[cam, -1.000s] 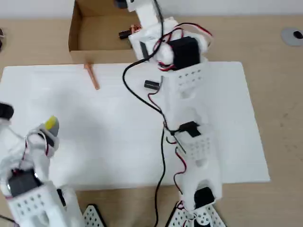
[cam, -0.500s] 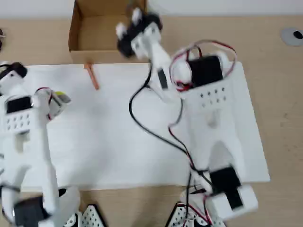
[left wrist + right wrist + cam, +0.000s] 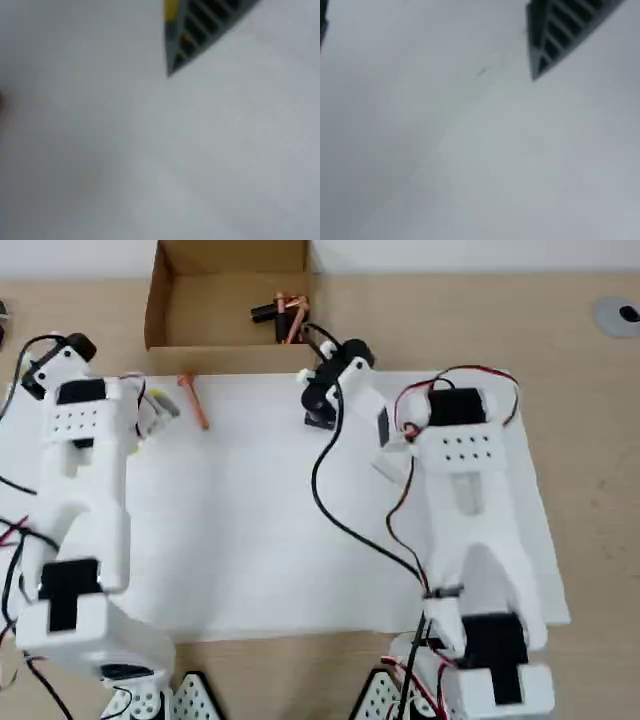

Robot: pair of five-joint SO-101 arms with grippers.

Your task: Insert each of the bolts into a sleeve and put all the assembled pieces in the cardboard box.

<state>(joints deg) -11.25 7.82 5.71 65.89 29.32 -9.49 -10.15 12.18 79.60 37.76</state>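
A copper bolt [image 3: 193, 400] lies on the white mat [image 3: 250, 520] just in front of the cardboard box [image 3: 160, 300]. Inside the box, near its right wall, rest assembled copper-and-black pieces [image 3: 283, 316]. My left gripper [image 3: 152, 412] hovers low over the mat a little left of the bolt. Its yellow-marked ribbed fingertip [image 3: 182, 42] shows over bare mat, with nothing held. My right gripper [image 3: 322, 390] is open over the right half of the mat, in from its far edge. Its ribbed fingertip [image 3: 547, 45] hangs over bare mat.
A small grey disc [image 3: 615, 315] lies on the wooden table at the far right. Black and red cables [image 3: 350, 530] trail across the mat's middle from the right arm. Both arm bases stand at the near edge.
The right arm has pulled back out of the box, and the assembled pieces now lie in it. The left arm has stretched from the near left toward the bolt.
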